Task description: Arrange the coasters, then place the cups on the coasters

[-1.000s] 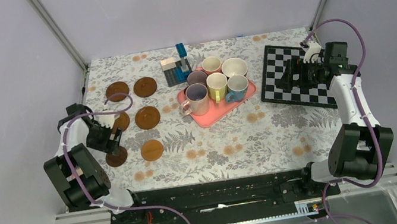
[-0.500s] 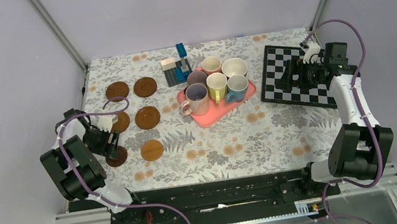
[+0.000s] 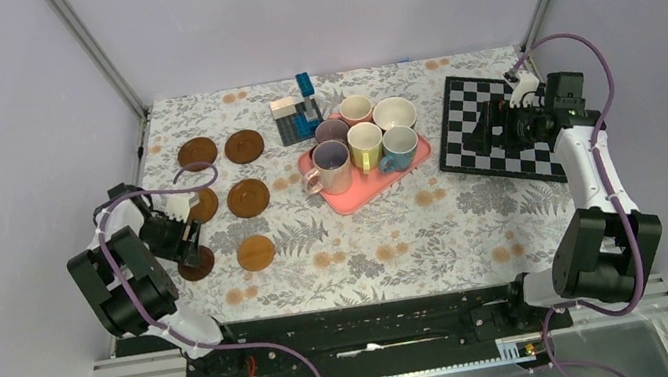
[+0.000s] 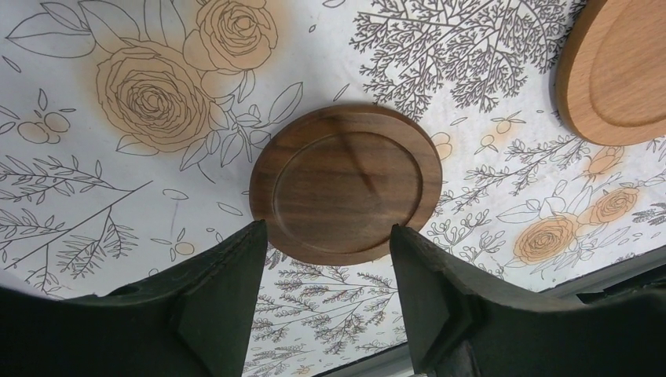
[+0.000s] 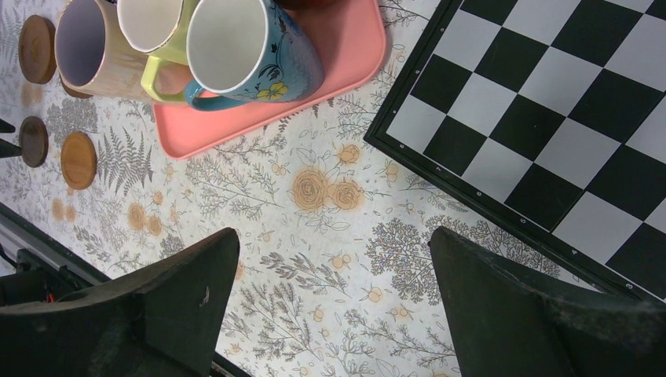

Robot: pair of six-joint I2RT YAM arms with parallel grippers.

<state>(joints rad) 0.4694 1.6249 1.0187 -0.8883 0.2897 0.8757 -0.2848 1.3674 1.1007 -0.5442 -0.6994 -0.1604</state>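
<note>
**LEFT FINGERS OVER DARK COASTER, ALL CUPS ON TRAY**

Six flat round brown wooden coasters (image 3: pixel 248 197) lie on the floral-print worktop (image 3: pixel 369 244) toward its left edge, in two rough columns of three running from near edge to far. None touch each other. The middle one on the left-edge side is partly hidden under the left arm.

The dark brown walnut coaster (image 4: pixel 345 184) is nearest the near-left corner and lies flat. A lighter orange-brown ringed coaster (image 3: pixel 256 252) sits beside it, apart.

The left fingers (image 4: pixel 220 306) are low over the dark walnut coaster, one on each side of its near rim. They stand part-way apart, with a gap that looks narrower than the disc. I can't tell whether they touch the wood. Nothing is lifted.

Six handled ceramic mugs are packed together on a pink rectangular tray (image 3: pixel 366 191), mid-worktop toward the far edge:
- pale pink mug (image 3: pixel 331 164)
- mauve mug (image 3: pixel 332 131)
- yellow mug (image 3: pixel 366 146)
- wide white mug (image 3: pixel 394 114)
- light blue flowered mug (image 5: pixel 259 47)
- salmon pink mug (image 3: pixel 356 108)

No mug is on a coaster.

The right fingers (image 5: pixel 157 314) are spread wide with nothing between them. They hang above the black-and-white chessboard (image 3: pixel 457 98), which lies by the right edge.

A small stack of blue and grey blocks (image 3: pixel 300 111) stands near the far edge, just beyond the tray.
</note>
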